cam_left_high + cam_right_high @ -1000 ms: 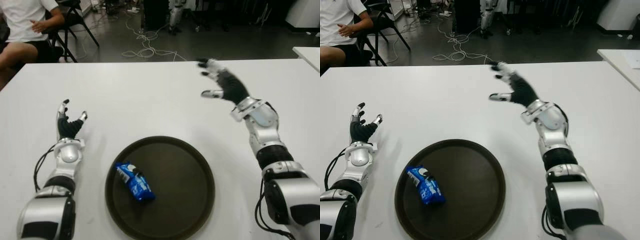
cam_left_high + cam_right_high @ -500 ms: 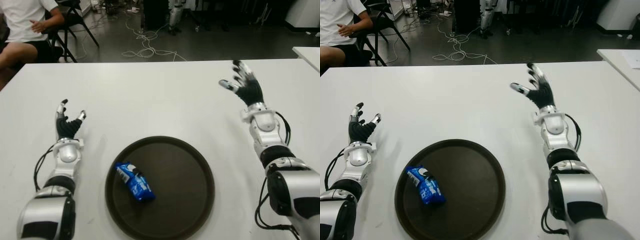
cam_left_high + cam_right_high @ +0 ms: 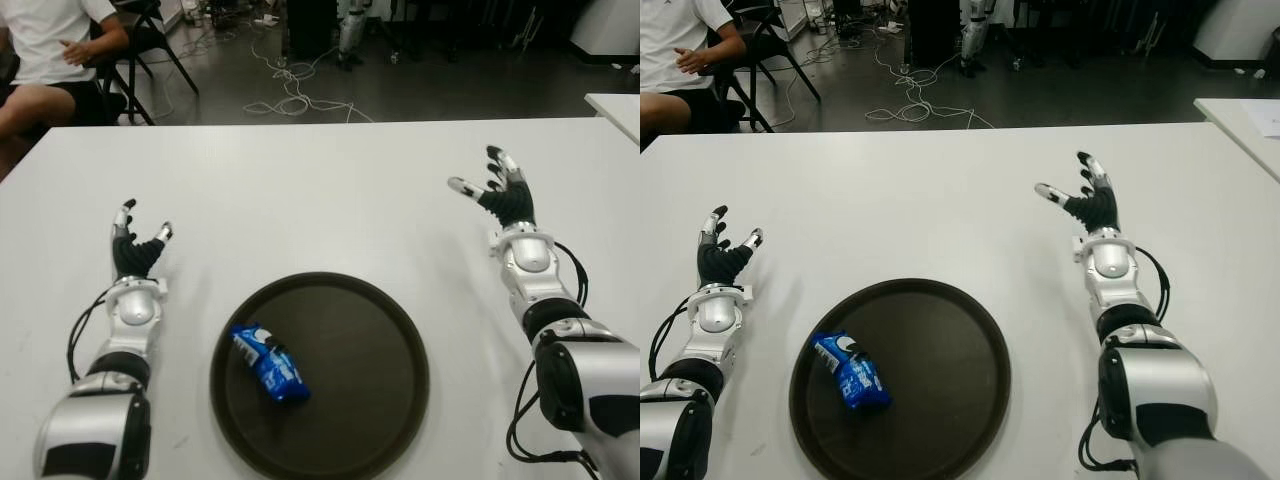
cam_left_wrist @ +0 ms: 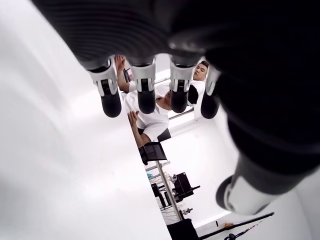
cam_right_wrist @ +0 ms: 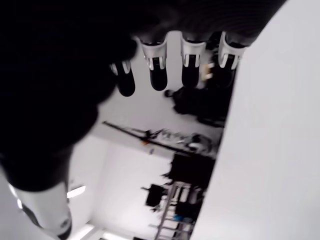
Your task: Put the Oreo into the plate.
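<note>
The blue Oreo packet (image 3: pixel 268 364) lies inside the round dark plate (image 3: pixel 380 330), on its left half, at the near middle of the white table (image 3: pixel 300 200). My right hand (image 3: pixel 497 190) is to the right of the plate and farther back, fingers spread, holding nothing. My left hand (image 3: pixel 135 240) shows to the left of the plate, fingers relaxed and empty. The wrist views show only each hand's own fingers (image 4: pixel 145 95) (image 5: pixel 157 70) with nothing between them.
A person in a white shirt (image 3: pixel 45 45) sits on a chair beyond the table's far left corner. Cables (image 3: pixel 290 95) lie on the floor behind the table. Another white table's corner (image 3: pixel 615 105) shows at the far right.
My right hand has swung from above the table's middle to the right and drawn back nearer, staying spread. The left hand and the Oreo packet have not moved.
</note>
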`<act>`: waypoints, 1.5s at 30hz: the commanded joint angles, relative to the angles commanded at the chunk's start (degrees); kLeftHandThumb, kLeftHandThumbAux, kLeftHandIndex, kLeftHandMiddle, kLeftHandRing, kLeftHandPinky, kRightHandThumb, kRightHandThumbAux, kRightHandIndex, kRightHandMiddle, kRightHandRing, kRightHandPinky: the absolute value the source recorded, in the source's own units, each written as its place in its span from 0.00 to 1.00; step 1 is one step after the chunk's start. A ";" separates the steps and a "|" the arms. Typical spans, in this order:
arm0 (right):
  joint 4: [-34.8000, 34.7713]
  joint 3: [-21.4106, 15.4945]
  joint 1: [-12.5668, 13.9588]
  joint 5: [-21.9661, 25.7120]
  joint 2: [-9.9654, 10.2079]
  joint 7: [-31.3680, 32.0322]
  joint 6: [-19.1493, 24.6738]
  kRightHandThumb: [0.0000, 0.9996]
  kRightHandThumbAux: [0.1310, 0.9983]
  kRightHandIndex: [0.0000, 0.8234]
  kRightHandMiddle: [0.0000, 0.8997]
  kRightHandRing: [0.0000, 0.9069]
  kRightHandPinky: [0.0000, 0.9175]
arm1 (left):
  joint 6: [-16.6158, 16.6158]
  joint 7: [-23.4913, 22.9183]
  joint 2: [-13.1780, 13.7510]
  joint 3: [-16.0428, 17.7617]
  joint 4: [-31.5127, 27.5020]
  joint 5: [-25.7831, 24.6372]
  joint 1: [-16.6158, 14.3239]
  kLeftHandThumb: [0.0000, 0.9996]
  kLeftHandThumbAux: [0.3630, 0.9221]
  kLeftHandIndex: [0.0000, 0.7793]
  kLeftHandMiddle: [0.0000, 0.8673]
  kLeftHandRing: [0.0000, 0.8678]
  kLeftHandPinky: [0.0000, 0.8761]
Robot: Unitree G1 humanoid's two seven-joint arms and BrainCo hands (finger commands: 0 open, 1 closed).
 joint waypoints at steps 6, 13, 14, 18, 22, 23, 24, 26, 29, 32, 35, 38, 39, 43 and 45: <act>-0.19 -1.31 0.10 0.66 0.91 -0.73 0.54 0.00 0.71 0.07 0.04 0.01 0.00 | -0.26 -0.49 -0.02 0.22 -0.11 0.09 0.02 0.00 0.70 0.04 0.05 0.02 0.02; -0.34 0.55 0.59 -1.95 1.00 -4.65 0.30 0.00 0.70 0.10 0.06 0.03 0.01 | -0.56 -0.80 -0.10 0.47 -0.19 -0.18 0.16 0.00 0.71 0.04 0.04 0.02 0.02; -0.35 0.77 0.64 -2.26 0.98 -5.06 0.23 0.00 0.70 0.10 0.06 0.04 0.01 | -0.56 -0.79 -0.10 0.46 -0.17 -0.19 0.15 0.00 0.71 0.04 0.05 0.02 0.02; -0.41 1.64 0.66 -3.71 0.84 -6.75 0.21 0.00 0.70 0.12 0.07 0.05 0.02 | -0.61 -0.57 -0.12 0.24 -0.17 0.02 0.13 0.00 0.72 0.05 0.05 0.03 0.03; -0.40 2.22 0.74 -4.63 0.57 -7.40 0.32 0.00 0.71 0.13 0.08 0.05 0.03 | -0.34 0.27 -0.16 -0.17 -0.22 0.56 0.12 0.00 0.72 0.05 0.05 0.03 0.02; -0.39 2.24 0.74 -4.74 0.55 -7.46 0.35 0.00 0.71 0.14 0.08 0.06 0.03 | -0.33 0.38 -0.18 -0.22 -0.24 0.62 0.14 0.00 0.72 0.05 0.05 0.03 0.02; -0.38 2.33 0.73 -4.90 0.49 -7.53 0.42 0.00 0.72 0.14 0.08 0.06 0.03 | -0.31 0.51 -0.20 -0.26 -0.27 0.68 0.14 0.00 0.72 0.05 0.05 0.02 0.02; -0.37 2.49 0.69 -5.11 0.37 -7.56 0.59 0.00 0.71 0.14 0.08 0.06 0.03 | -0.34 0.64 -0.26 -0.32 -0.35 0.76 0.15 0.00 0.72 0.05 0.05 0.03 0.02; -0.32 2.61 0.63 -5.15 0.24 -7.54 0.84 0.00 0.70 0.15 0.08 0.06 0.04 | -0.44 0.55 -0.35 -0.26 -0.44 0.73 0.19 0.00 0.70 0.05 0.04 0.02 0.01; -0.27 2.65 0.58 -5.19 0.25 -7.84 1.29 0.00 0.70 0.15 0.08 0.06 0.04 | -0.50 0.29 -0.38 -0.13 -0.42 0.63 0.21 0.00 0.69 0.04 0.05 0.02 0.00; -0.26 2.76 0.58 -5.24 0.27 -8.05 1.56 0.00 0.70 0.15 0.08 0.06 0.04 | -0.51 0.29 -0.36 -0.21 -0.36 0.75 0.18 0.00 0.68 0.04 0.05 0.02 0.00; -0.24 2.92 0.58 -5.39 0.29 -8.15 1.88 0.00 0.71 0.14 0.08 0.06 0.03 | -0.57 0.28 -0.39 -0.24 -0.40 0.79 0.17 0.00 0.67 0.04 0.05 0.02 0.00; -0.24 2.91 0.55 -5.36 0.28 -8.10 1.95 0.00 0.71 0.14 0.08 0.06 0.03 | -0.61 0.22 -0.42 -0.19 -0.43 0.71 0.15 0.00 0.67 0.05 0.05 0.02 0.00; -0.25 2.90 0.39 -5.39 0.22 -7.92 2.26 0.00 0.70 0.15 0.08 0.06 0.03 | -0.79 -0.50 -0.62 0.24 -0.58 0.09 0.09 0.00 0.67 0.04 0.04 0.01 0.00; -0.26 3.01 0.39 -5.58 0.19 -7.97 2.29 0.00 0.71 0.14 0.08 0.06 0.03 | -0.85 -0.66 -0.67 0.31 -0.64 -0.02 0.11 0.00 0.67 0.04 0.04 0.01 0.00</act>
